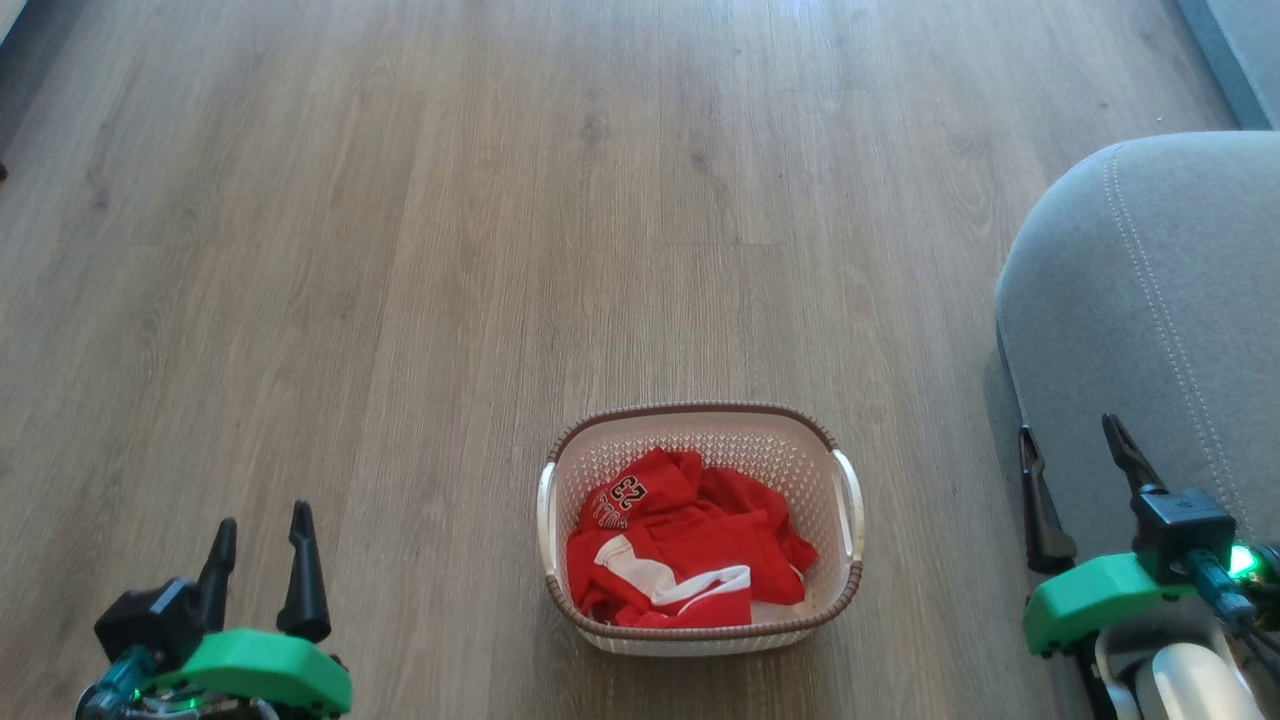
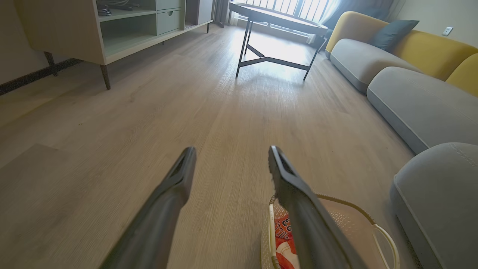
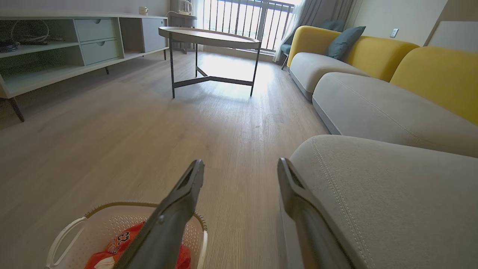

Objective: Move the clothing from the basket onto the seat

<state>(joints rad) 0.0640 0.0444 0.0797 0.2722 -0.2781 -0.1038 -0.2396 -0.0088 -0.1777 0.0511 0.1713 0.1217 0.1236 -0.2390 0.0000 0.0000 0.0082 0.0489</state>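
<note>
Clothing (image 1: 680,540) lies heaped in the basket (image 1: 700,415), which stands on the floor between my two hands. The left gripper (image 1: 262,520) and right gripper (image 1: 1068,430) both hang spread and empty, ready to reach, I judge. From the left wrist, the basket is low, just right of my fingers. From the right wrist, it is low left, and the seat (image 3: 373,186) is close on the right, handy for the drop.

The clothing (image 1: 690,540) bears a black "23", upside down in the head view; the lettering beside it is illegible.
</note>
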